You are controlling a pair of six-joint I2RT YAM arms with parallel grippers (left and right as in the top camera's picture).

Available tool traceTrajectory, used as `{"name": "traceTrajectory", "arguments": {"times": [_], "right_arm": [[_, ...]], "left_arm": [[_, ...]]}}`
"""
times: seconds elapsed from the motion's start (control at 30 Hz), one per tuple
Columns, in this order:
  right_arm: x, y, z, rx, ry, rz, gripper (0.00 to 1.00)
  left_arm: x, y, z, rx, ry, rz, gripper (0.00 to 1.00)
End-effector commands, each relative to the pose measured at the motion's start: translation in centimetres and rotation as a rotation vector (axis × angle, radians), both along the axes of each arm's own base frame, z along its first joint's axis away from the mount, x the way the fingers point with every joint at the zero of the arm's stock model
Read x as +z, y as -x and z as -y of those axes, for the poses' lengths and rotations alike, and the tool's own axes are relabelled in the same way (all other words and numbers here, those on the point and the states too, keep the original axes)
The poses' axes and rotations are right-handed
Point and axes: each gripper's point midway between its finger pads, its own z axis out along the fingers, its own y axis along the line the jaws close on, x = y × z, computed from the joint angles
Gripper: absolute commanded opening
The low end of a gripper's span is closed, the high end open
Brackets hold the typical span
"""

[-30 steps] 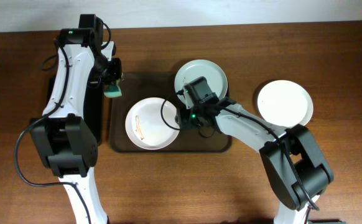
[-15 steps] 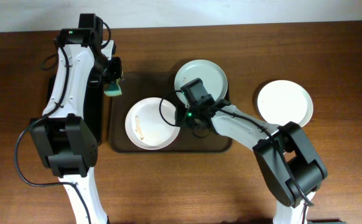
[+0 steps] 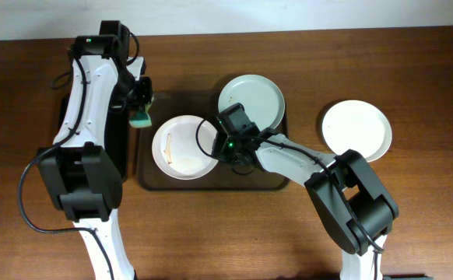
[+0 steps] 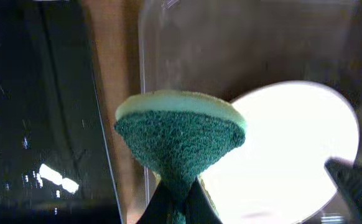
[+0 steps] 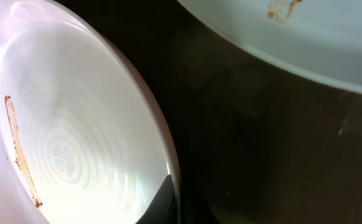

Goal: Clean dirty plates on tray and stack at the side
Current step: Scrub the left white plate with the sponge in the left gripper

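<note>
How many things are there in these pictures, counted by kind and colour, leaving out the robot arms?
White plates: 3
Brown tray: 1
Black tray: 1
Green sponge: 1
Total: 6

Right wrist view: smeared plate (image 5: 75,143) cut by left and bottom edges, second plate (image 5: 305,37) by the top; right gripper (image 5: 175,208) barely shown, closure undetermined. Left wrist view: left gripper (image 4: 180,208) largely masked by sponge (image 4: 181,140).
</note>
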Motion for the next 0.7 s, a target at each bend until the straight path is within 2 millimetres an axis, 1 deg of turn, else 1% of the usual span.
{"name": "traceTrajectory", "arguments": {"times": [0.0,0.03,0.07,0.1,0.17,0.2,0.23,0.3,0.33,0.37,0.4,0.47,0.53,0.57,0.6,0.67], "right_arm": [[-1.5,0.3,0.9,-0.022,0.021,-0.057,0.04],[-1.6,0.2,1.1,-0.026,0.022,-0.058,0.04],[-1.5,0.1,1.2,-0.031,0.022,-0.056,0.04],[-1.5,-0.1,1.4,-0.037,0.025,-0.054,0.04],[-1.5,-0.1,1.4,-0.037,0.024,-0.049,0.04],[-1.5,-0.2,1.4,-0.036,0.025,-0.049,0.04],[-1.5,-0.1,1.4,-0.034,0.026,-0.049,0.04],[-1.5,-0.1,1.4,-0.021,0.030,-0.042,0.04],[-1.5,-0.1,1.4,-0.021,0.030,-0.042,0.04],[-1.5,-0.2,1.4,-0.021,0.029,-0.041,0.04],[-1.5,-0.2,1.4,-0.021,0.029,-0.041,0.04],[-1.5,-0.2,1.4,-0.021,0.029,-0.041,0.04],[-1.5,-0.2,1.4,-0.021,0.029,-0.041,0.04],[-1.5,-0.2,1.4,-0.020,0.029,-0.041,0.04],[-1.5,-0.1,1.4,-0.020,0.030,-0.042,0.04],[-1.5,-0.1,1.4,-0.018,0.031,-0.041,0.04]], "left_arm": [[-0.2,1.1,1.8,-0.066,0.012,-0.044,0.01],[-0.5,1.4,2.4,-0.079,0.017,-0.055,0.01],[-1.2,2.0,3.8,-0.100,0.050,-0.077,0.01],[-2.3,2.8,5.7,-0.131,0.087,-0.104,0.01],[-4.4,3.9,8.0,-0.185,0.087,-0.128,0.01],[-6.0,4.8,9.2,-0.202,0.079,-0.148,0.01],[-7.2,5.2,9.7,-0.198,0.065,-0.155,0.01],[-9.7,6.0,9.8,-0.162,0.048,-0.165,0.01],[-10.6,6.2,9.6,-0.161,0.044,-0.165,0.01],[-11.3,6.3,8.9,-0.161,0.004,-0.160,0.01],[-12.1,6.2,7.6,-0.160,-0.067,-0.148,0.01],[-13.0,6.0,6.3,-0.160,-0.143,-0.127,0.01],[-13.9,5.3,3.9,-0.109,-0.284,-0.076,0.01],[-13.9,4.8,3.1,-0.087,-0.331,-0.048,0.01],[-13.7,4.0,1.9,-0.041,-0.405,-0.001,0.01],[-13.0,2.8,0.4,-0.014,-0.499,0.056,0.01]]}}
